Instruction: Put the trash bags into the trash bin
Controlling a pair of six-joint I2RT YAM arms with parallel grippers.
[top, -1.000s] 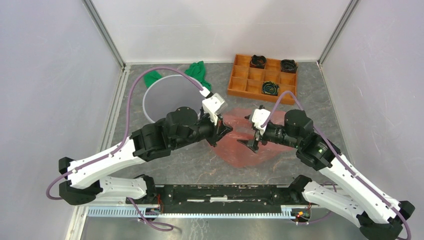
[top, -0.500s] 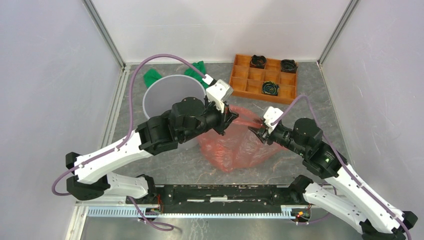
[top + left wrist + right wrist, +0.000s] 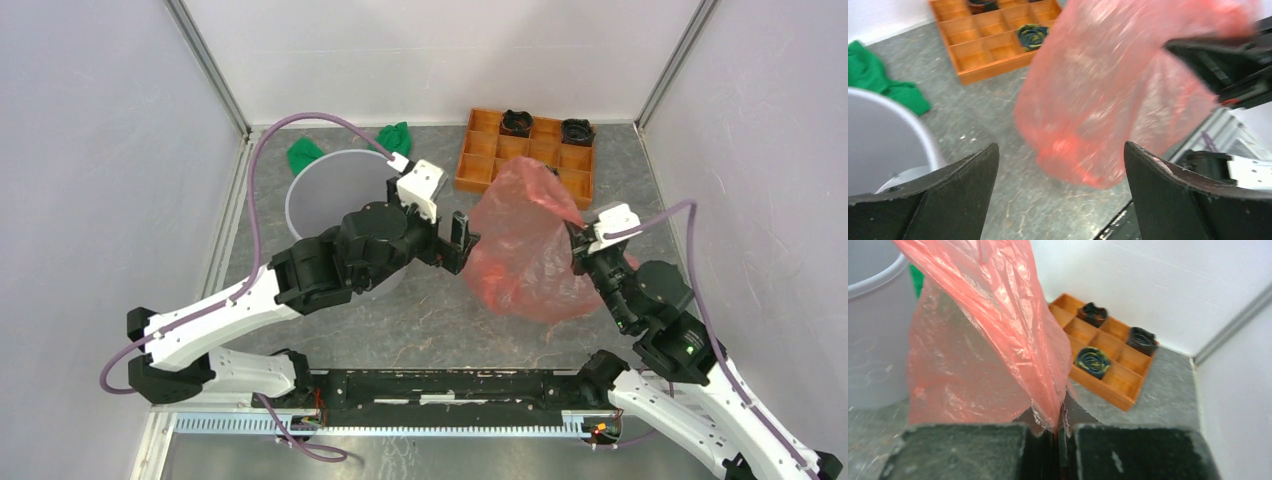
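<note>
Trash bag (image 3: pixel 520 240) hangs from the right tool (image 3: pixel 579 243), which pinches its right edge with the arm bent up and leaning inward. The left tool (image 3: pixel 458 240) stands wide open just beside the film's left side, its arm reaching across the round grey trash bin (image 3: pixel 300 180) on the counter (image 3: pixel 420 320).

Left wrist view: glossy, wrinkly red-orange film hangs ahead of the spread fingers (image 3: pixel 948 185), apart from both.

Right wrist view: the closed fingers (image 3: pixel 963 450) clamp a thin translucent fold.
</note>
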